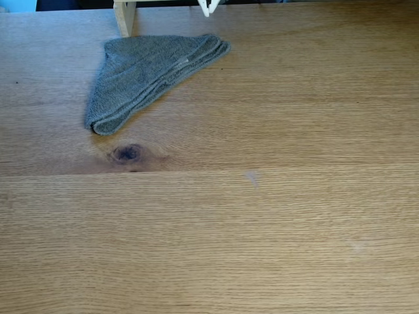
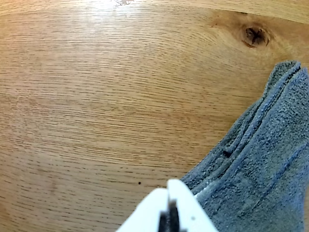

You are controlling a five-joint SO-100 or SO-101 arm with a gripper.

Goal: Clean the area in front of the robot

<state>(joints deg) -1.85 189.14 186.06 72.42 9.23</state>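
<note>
The area is a light oak tabletop [image 1: 262, 229] with a dark knot [image 1: 127, 153] and pale smudges [image 1: 252, 176]. In the fixed view the robot's white gripper [image 1: 211, 6] pokes in at the top edge, just beyond the far corner of a folded grey terry cloth [image 1: 147, 72]. In the wrist view the gripper [image 2: 168, 186] is shut, its white fingertips pressed together with nothing between them. It hovers at the cloth's [image 2: 260, 174] left edge; whether it touches the cloth I cannot tell. The tabletop [image 2: 96, 96] spreads to the left, the knot [image 2: 255, 35] lies at the upper right.
A pale wooden post [image 1: 124, 16] stands at the back of the table, just behind the cloth's left part. A second faint smudge [image 1: 355, 245] marks the wood at the front right. Bare wood stretches across the middle and front of the table.
</note>
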